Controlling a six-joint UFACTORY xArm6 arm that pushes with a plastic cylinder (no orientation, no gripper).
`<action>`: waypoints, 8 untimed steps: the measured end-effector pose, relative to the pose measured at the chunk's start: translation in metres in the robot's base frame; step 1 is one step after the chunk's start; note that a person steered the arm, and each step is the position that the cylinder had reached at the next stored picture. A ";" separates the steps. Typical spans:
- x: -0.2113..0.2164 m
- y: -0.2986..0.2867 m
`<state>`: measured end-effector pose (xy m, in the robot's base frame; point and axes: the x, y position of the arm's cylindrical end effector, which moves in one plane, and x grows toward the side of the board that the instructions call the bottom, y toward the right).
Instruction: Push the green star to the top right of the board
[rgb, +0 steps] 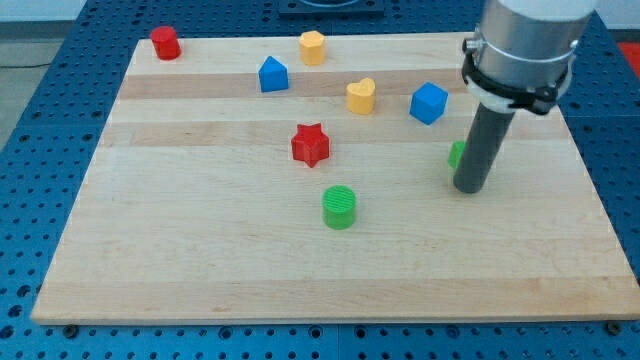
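Tip (470, 188) touching green block (456, 154) at its right, on bench (200, 260); block mostly hidden. No pincer visible.

Illumination is bright, even and diffuse, apparently from overhead. The wooden board (330, 270) is uniformly lit with no hot spots; grain remains legible edge to edge. Shadows are soft and short: a faint one sits at the base of my tip (470, 188), and similar small shadows hug the green cylinder (339, 207) and the red star (310, 144), both to the view's left of the tip. Focus is adequate overall, slightly soft from low resolution. Board edges appear straight.
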<state>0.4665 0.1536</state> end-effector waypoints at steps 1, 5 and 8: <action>-0.028 0.011; -0.117 0.029; -0.163 0.026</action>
<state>0.3036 0.1797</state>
